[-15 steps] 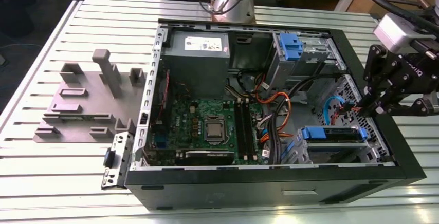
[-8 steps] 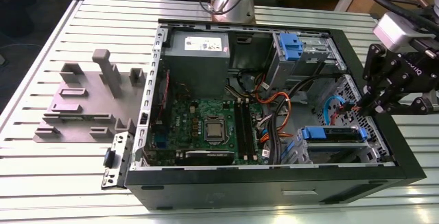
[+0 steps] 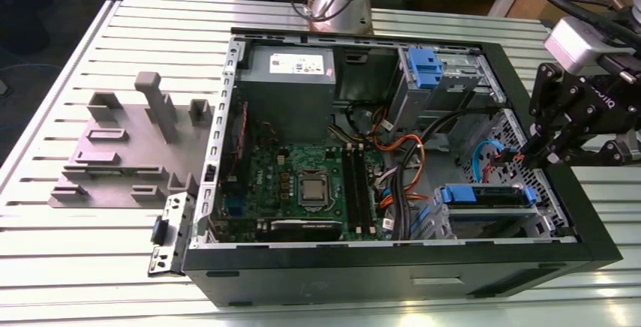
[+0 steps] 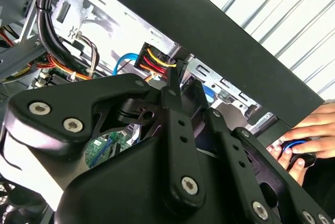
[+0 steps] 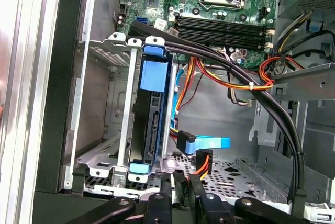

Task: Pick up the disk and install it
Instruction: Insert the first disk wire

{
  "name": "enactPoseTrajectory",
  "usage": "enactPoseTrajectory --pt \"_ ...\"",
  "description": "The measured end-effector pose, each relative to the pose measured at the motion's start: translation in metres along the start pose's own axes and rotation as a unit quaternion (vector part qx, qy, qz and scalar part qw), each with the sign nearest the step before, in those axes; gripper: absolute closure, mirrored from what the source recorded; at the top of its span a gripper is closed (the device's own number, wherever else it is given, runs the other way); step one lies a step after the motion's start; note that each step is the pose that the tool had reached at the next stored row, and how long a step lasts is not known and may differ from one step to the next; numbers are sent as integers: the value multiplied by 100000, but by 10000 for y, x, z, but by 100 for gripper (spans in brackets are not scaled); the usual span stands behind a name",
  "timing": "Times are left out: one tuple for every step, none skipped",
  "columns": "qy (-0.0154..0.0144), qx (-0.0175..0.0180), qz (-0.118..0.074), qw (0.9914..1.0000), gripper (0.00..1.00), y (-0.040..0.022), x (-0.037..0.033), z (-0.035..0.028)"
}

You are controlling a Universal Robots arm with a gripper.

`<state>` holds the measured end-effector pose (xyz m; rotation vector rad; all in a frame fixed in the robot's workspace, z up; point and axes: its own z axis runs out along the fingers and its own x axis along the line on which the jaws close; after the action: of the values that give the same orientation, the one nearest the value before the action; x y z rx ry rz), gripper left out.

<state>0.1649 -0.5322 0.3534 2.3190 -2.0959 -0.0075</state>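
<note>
The disk (image 3: pixel 486 196), with its blue carrier frame, sits inside the lower metal drive bay of the open computer case (image 3: pixel 561 192). In the first wrist view the disk (image 5: pixel 152 119) stands edge-on between the bay rails, blue tabs at both ends. My gripper (image 3: pixel 529 154) hangs over the case's edge on the exterior view's right, beside that bay. Its fingers (image 5: pixel 168 182) are part open with nothing of the disk between them. A blue data cable plug (image 5: pixel 187 143) and a power plug (image 5: pixel 204 160) with orange and red wires lie loose just past the gripper (image 5: pixel 180 179), apart from the disk. In the second wrist view the gripper (image 4: pixel 180 69) points at the power plug (image 4: pixel 157 59).
A grey power-supply box (image 3: pixel 285 68) and the motherboard (image 3: pixel 300 184) fill the case's other side. An upper bay carries a blue latch (image 3: pixel 425 68). Black cable bundles (image 5: pixel 272 109) cross the case. A grey fixture (image 3: pixel 130 147) stands on the slatted table. A hand (image 4: pixel 306 137) rests outside the case wall.
</note>
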Motion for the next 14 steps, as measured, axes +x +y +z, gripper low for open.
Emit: enactPoseTrajectory --pt "32 -1 -3 100000 73 0 -2 0" --pt "79 -7 -2 100000 73 0 -3 0" --pt "96 -9 -4 100000 73 0 -3 0" --pt "106 -11 0 100000 73 0 -4 0" --pt "109 -12 -1 100000 73 0 -4 1" --pt "111 -12 -1 100000 73 0 -5 1" --pt "112 -14 -2 100000 71 -1 -5 1" --pt "111 -13 -12 100000 71 -1 -6 1" --pt "112 -11 -28 100000 65 -1 -7 1" --pt "113 -13 -54 100000 65 -1 -9 1" --pt "119 -12 -85 100000 65 -1 -13 2" --pt "118 -12 -128 100000 65 -2 -20 3" --pt "124 -12 -186 100000 65 -2 -24 4" --pt "110 -10 -272 100000 65 -3 -27 8"
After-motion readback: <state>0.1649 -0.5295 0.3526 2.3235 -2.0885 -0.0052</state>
